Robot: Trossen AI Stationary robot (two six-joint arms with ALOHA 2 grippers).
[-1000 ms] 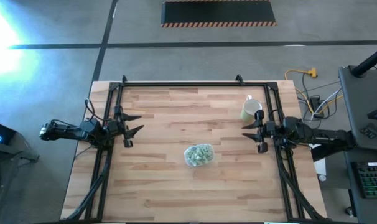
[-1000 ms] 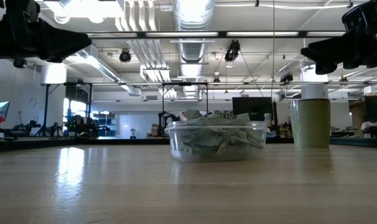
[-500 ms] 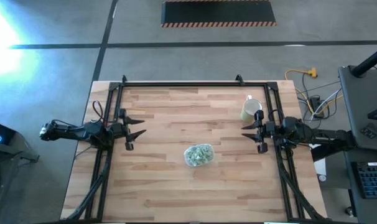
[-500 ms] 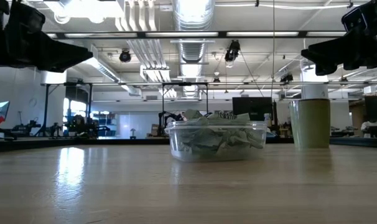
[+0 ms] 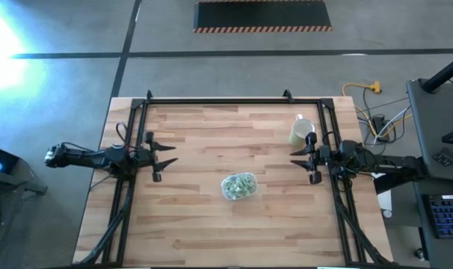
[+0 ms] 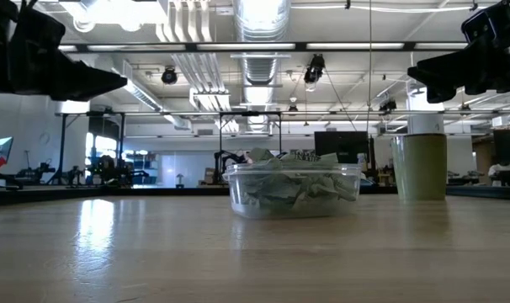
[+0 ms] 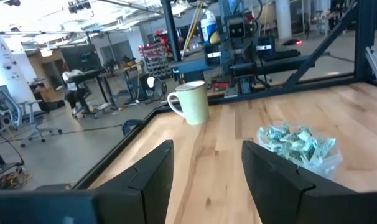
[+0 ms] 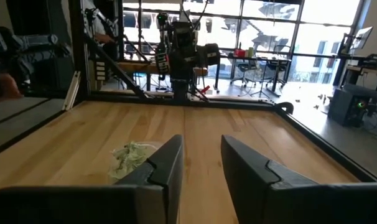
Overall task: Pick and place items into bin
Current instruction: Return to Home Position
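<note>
The left gripper [image 5: 167, 155] was held above the wooden table [image 5: 204, 224], well to the left of the bin [image 5: 225, 191] and a little farther back than it, pointed toward the middle. Its two fingers [image 7: 152, 174] were seen spread apart in the left wrist view. In the low view it hung higher than the bin's rim. The bin stood near the middle of the table, well apart from both grippers, and the items [image 5: 240, 184] were heaped inside it, a crinkly pale-green and whitish pile that rose slightly above the clear wall [image 6: 236, 192]. None of the items was seen lying on the wood around the bin. A cream mug [image 5: 301, 131] was set upright behind and to the right of the bin, near the back right corner. The right gripper [image 5: 295, 158] was held to the right of the bin, just in front of the mug and apart from it, also raised above rim height. Its fingers [image 8: 167, 165] were likewise parted, and it was pointed toward the bin.
</note>
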